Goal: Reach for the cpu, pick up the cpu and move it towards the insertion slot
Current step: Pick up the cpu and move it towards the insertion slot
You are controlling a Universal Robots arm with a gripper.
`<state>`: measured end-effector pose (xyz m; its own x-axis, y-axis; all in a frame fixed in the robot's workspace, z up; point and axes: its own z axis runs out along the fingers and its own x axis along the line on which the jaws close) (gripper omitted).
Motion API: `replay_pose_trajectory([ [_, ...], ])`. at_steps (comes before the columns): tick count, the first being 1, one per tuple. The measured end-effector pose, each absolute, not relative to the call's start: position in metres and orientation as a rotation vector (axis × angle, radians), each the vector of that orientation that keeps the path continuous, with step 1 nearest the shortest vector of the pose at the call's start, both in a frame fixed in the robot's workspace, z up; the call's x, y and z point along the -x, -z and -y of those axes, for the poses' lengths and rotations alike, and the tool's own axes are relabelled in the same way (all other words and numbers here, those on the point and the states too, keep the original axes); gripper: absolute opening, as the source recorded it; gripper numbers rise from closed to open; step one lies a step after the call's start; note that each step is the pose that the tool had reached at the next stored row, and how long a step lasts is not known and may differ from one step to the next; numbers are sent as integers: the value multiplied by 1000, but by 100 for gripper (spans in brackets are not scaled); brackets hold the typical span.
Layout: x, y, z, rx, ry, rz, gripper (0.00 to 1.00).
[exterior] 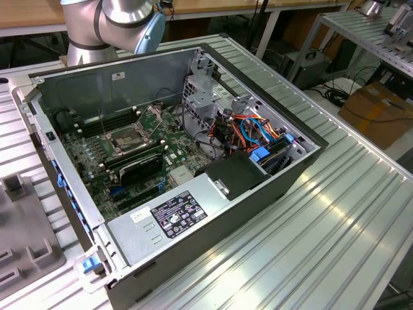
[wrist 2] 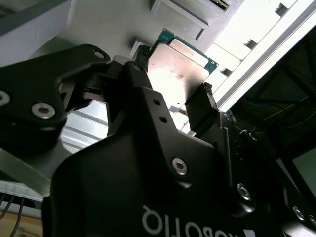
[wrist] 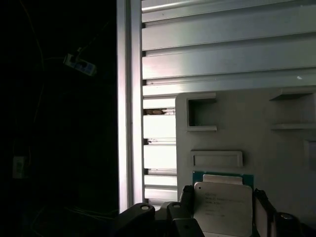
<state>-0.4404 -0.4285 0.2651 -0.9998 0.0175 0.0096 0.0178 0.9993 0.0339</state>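
— How much of the cpu (wrist 2: 182,61) can you see in the second wrist view?
— Part of it. The rest is hidden behind the black body of the tool (wrist 2: 174,73). In the first wrist view the picture's edge cuts off one side of it, and its print is too small to read.
— The insertion slot (exterior: 127,137)?
— Small in the exterior view, but its dark centre can be made out.
— The arm (exterior: 110,22)?
— Cropped by that picture's upper edge. The grey tray (exterior: 22,226) on the desk (exterior: 322,213) is cropped at the exterior view's left.
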Motion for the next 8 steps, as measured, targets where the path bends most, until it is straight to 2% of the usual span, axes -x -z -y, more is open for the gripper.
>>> replay_pose_trajectory([
  [8,440,-275,429,28,53,3131,55],
])
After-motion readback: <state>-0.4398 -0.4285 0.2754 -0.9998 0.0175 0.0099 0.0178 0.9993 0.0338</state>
